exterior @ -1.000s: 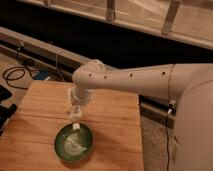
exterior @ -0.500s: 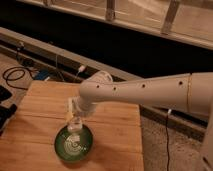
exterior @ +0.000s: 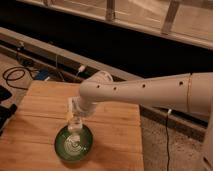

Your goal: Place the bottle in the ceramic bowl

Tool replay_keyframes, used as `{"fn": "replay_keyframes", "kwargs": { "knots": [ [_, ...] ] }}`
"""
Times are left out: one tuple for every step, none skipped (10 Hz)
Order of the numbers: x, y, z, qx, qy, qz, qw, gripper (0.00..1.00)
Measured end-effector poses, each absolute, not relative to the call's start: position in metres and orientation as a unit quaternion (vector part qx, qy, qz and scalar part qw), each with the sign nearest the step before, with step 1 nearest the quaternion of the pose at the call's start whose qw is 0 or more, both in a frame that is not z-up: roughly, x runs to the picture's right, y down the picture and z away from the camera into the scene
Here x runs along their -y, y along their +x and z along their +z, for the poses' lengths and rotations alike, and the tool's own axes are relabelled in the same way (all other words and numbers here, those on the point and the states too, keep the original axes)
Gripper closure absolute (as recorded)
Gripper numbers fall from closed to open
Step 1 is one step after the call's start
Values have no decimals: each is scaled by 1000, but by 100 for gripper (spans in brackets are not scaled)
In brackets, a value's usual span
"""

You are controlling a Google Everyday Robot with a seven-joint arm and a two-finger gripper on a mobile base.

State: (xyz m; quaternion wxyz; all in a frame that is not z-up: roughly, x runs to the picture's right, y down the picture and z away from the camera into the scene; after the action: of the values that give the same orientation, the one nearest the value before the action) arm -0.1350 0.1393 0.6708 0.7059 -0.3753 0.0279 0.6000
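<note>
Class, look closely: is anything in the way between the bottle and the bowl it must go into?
Nothing visible. The pincer, shut on the bottle, hangs right over the bowl on the wooden table, with only open air between bottle and bowl.

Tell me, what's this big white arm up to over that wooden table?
The robot's arm reaches across the wooden table, its pincer pointing down just above a green ceramic bowl. The pincer is shut on a small white bottle, held roughly upright with its lower end at the bowl's middle. It looks like the bottle is being set in the bowl but has not been let go.
</note>
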Motion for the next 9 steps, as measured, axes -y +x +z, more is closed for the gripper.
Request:
{"fn": "replay_keyframes", "kwargs": {
  "knots": [
    [-140, -134, 671, -31, -375, 600, 706, 100],
    [-145, -133, 671, -37, -378, 599, 705, 100],
    [-164, -131, 674, -51, -385, 599, 701, 100],
    [-176, -130, 678, -57, -389, 601, 696, 100],
    [-193, -126, 686, -65, -395, 604, 690, 100],
    [-212, -124, 696, -72, -401, 606, 683, 100],
    [-225, -127, 703, -75, -410, 604, 679, 100],
    [-231, -129, 705, -75, -414, 603, 678, 100],
    [-230, -129, 705, -75, -414, 603, 678, 96]
  ]
}}
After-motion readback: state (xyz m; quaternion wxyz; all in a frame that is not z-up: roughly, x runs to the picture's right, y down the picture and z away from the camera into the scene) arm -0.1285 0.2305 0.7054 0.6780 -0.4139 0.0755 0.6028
